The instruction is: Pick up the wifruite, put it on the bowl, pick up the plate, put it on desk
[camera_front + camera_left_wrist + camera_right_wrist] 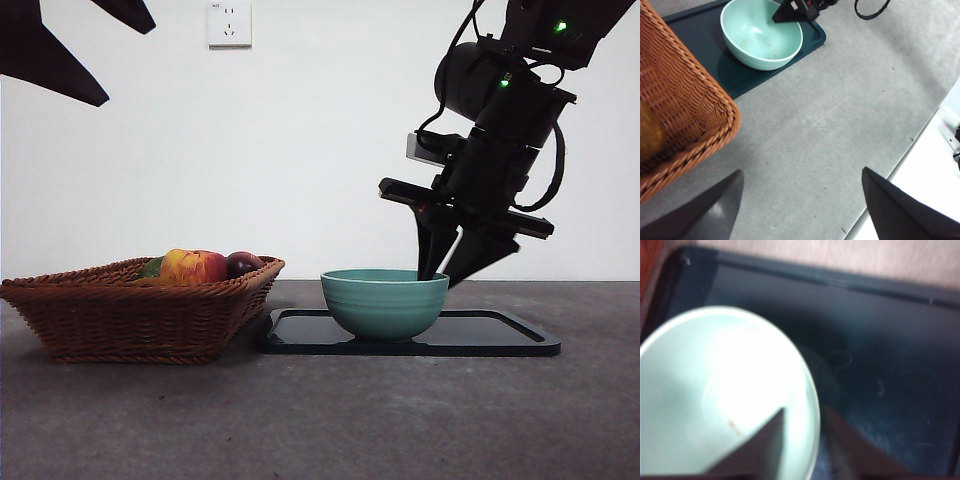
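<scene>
The right gripper (pixel 446 272) straddles the rim of the bowl (pixel 385 303) — one jaw inside, one outside, not yet closed on it. The bowl sits on the black tray (pixel 500 338) beside the wicker basket (pixel 130 310) (fruit inside). The left gripper (pixel 800 200) hangs open above the desk (pixel 320 420).

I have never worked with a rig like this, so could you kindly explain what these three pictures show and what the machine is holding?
This is a robot with two arms at a dark grey desk; each arm ends in a two-jawed gripper. One picture looks level across the desk; the other two come from cameras on the wrists. A wicker basket holds fruit. Beside it, a teal bowl stands on a black tray. The right gripper straddles the bowl's rim, one jaw inside, one outside, slightly apart. The left gripper waits open above bare desk near the basket. Neither holds anything yet.
</scene>
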